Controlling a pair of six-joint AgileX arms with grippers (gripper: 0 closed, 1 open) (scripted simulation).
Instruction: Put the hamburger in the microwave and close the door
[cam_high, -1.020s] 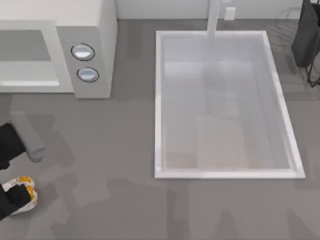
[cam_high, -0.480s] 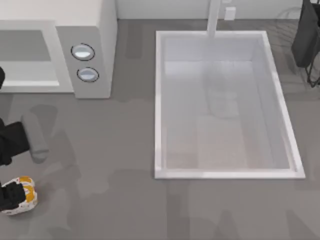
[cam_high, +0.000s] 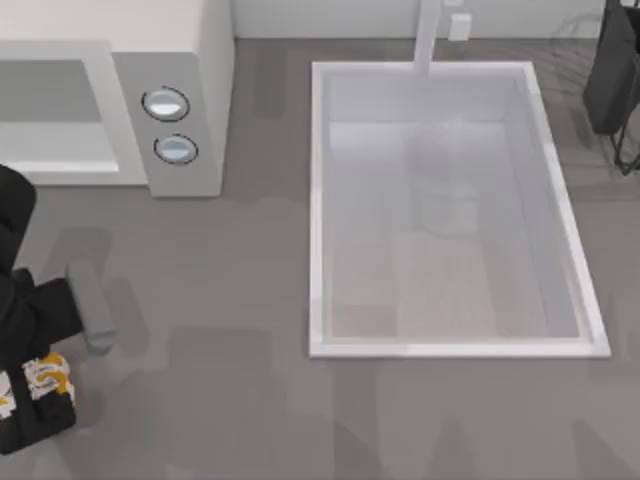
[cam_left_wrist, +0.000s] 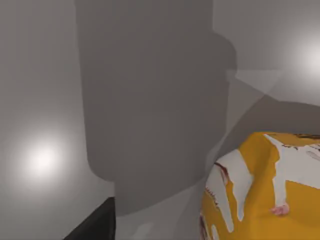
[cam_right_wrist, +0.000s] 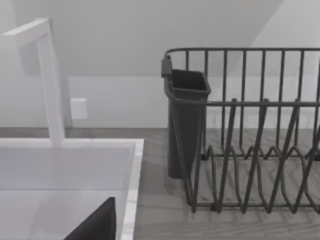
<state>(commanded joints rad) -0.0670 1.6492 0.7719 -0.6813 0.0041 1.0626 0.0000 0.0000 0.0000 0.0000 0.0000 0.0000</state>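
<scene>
The hamburger (cam_high: 47, 377), a whitish lump with orange patches, lies on the table near the left edge. In the left wrist view the hamburger (cam_left_wrist: 265, 190) is very close. My left gripper (cam_high: 58, 365) is open and straddles it. One grey finger (cam_high: 92, 308) stands just behind the hamburger, and the black gripper body covers its near side. Only a small dark fingertip shows in the wrist view. The microwave (cam_high: 200, 60) stands at the back left with two silver knobs (cam_high: 166, 103). Its cavity (cam_high: 50, 120) looks open. The door is out of view.
A white sink basin (cam_high: 316, 200) with a faucet (cam_high: 428, 35) takes up the middle and right. A dark wire dish rack (cam_high: 612, 80) with a utensil cup (cam_right_wrist: 186, 125) stands at the back right. My right arm is parked, its wrist camera facing that rack.
My left gripper has moved right and toward the table's near edge, settling over the hamburger. The hamburger has stayed where it was.
</scene>
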